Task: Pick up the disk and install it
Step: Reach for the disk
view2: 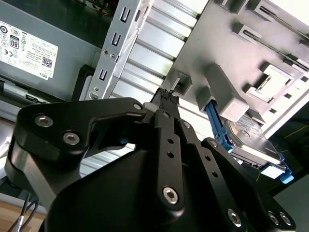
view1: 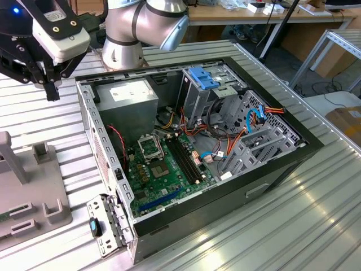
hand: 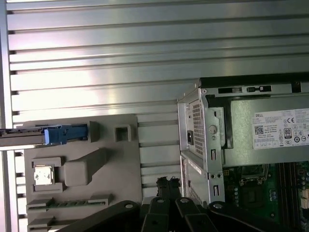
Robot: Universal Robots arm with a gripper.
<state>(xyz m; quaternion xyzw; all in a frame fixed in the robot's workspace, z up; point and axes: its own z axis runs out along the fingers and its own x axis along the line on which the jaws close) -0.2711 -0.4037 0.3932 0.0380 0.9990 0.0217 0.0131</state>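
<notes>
The disk (view2: 253, 140) stands on edge in a slot of the grey holding fixture (view2: 231, 48), its dark face and blue frame showing. In the first wrist view the disk (hand: 29, 137) appears edge-on at the far corner of the fixture (hand: 120, 159), with the blue frame end toward the fixture. My gripper (view1: 52, 90) hangs above the ribbed table between the fixture (view1: 34, 192) and the open computer case (view1: 197, 141). Its black fingers (view2: 167, 95) are shut with nothing between them. The gripper (hand: 167, 182) is well apart from the disk.
The case lies open with the motherboard (view1: 163, 169), cables and a metal drive cage (view1: 248, 147) exposed. A grey power supply box (view1: 127, 99) with a white label sits near the gripper. A light-blue bracket (view1: 204, 76) is at the case's far end.
</notes>
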